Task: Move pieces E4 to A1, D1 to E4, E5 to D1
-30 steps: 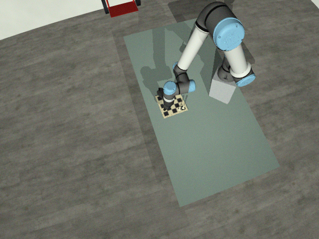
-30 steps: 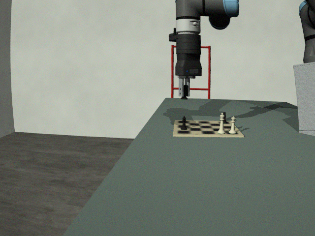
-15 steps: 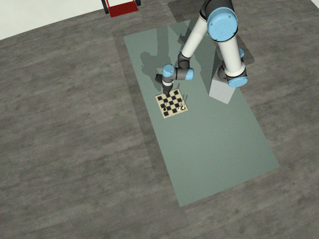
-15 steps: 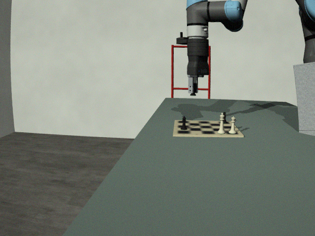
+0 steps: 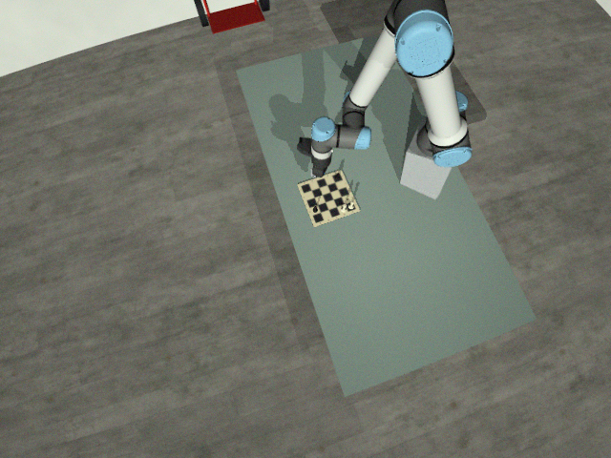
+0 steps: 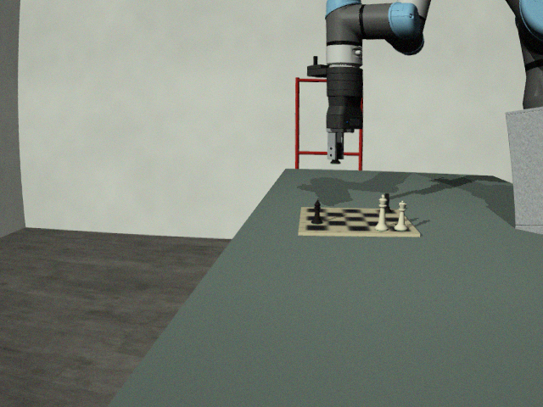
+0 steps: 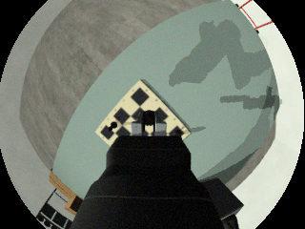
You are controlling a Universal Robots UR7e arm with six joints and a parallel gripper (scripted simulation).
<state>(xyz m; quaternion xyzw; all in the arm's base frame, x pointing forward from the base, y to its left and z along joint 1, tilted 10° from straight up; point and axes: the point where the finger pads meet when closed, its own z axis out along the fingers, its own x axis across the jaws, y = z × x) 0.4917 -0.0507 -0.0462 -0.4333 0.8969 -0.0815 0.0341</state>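
High above the far edge of the chessboard (image 6: 357, 233), the hand (image 6: 335, 161) grips a small dark piece (image 6: 335, 161). On the board stand two white pieces (image 6: 382, 214) (image 6: 400, 216) and two black ones (image 6: 316, 213) (image 6: 387, 202).

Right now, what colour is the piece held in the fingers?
Black: a small dark piece pinched between the fingers, best seen in the exterior view.

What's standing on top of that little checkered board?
On the chessboard stand a black piece at the left, and two white pieces at the right. A dark piece is mostly hidden behind them. The tool above grips something small and dark.
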